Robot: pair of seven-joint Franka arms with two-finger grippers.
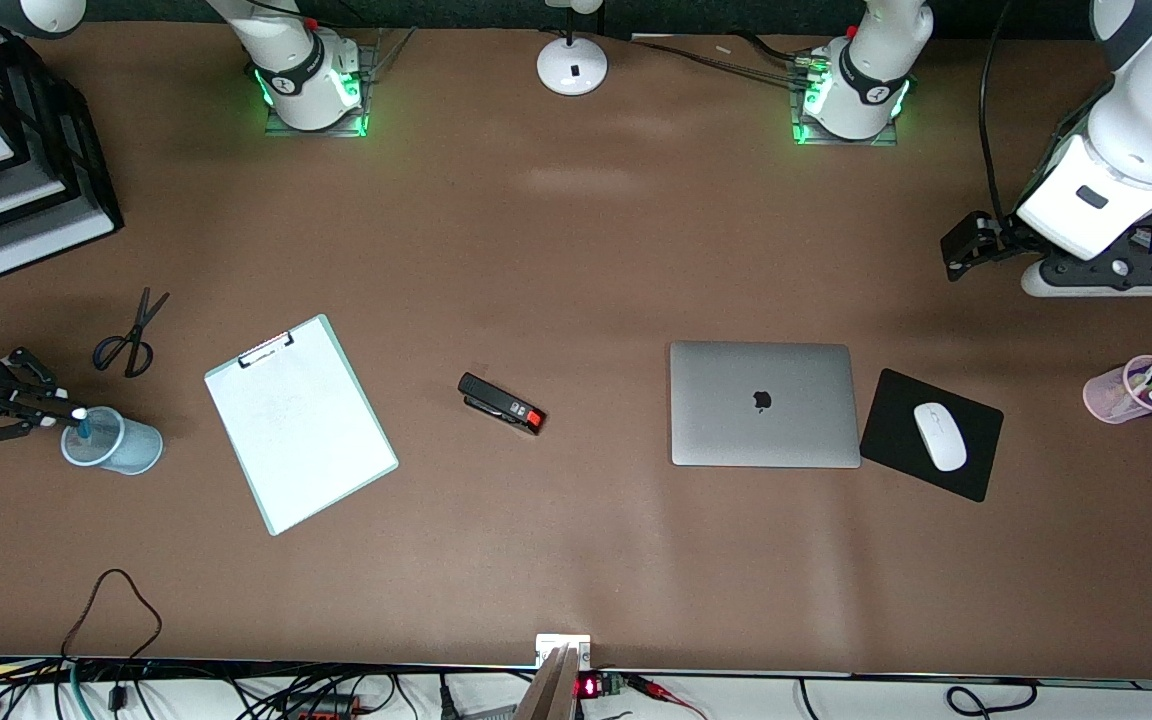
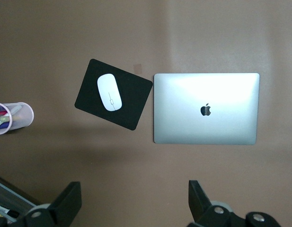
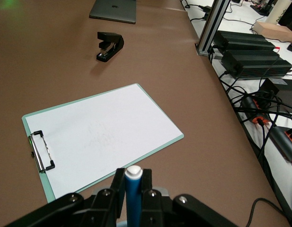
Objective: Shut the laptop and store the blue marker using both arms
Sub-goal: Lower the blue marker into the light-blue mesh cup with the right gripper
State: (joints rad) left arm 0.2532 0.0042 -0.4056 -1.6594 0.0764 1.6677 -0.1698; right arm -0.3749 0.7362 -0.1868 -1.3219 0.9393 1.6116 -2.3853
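Note:
The silver laptop (image 1: 764,403) (image 2: 206,109) lies shut on the table, its apple logo facing up. My right gripper (image 1: 69,412) (image 3: 134,182) is at the right arm's end of the table, shut on the blue marker (image 1: 83,428) (image 3: 133,196). The marker stands upright with its white tip up and its lower end inside a light blue cup (image 1: 116,445). My left gripper (image 1: 955,254) (image 2: 134,203) hangs open and empty over bare table at the left arm's end, looking down on the laptop.
A clipboard (image 1: 300,423) with white paper and a black stapler (image 1: 501,403) lie between cup and laptop, and scissors lie near the cup. A black mouse pad (image 1: 896,420) with a white mouse (image 1: 939,436) adjoins the laptop. A pink pen cup (image 1: 1134,388) and black trays (image 1: 26,190) stand at the table's ends.

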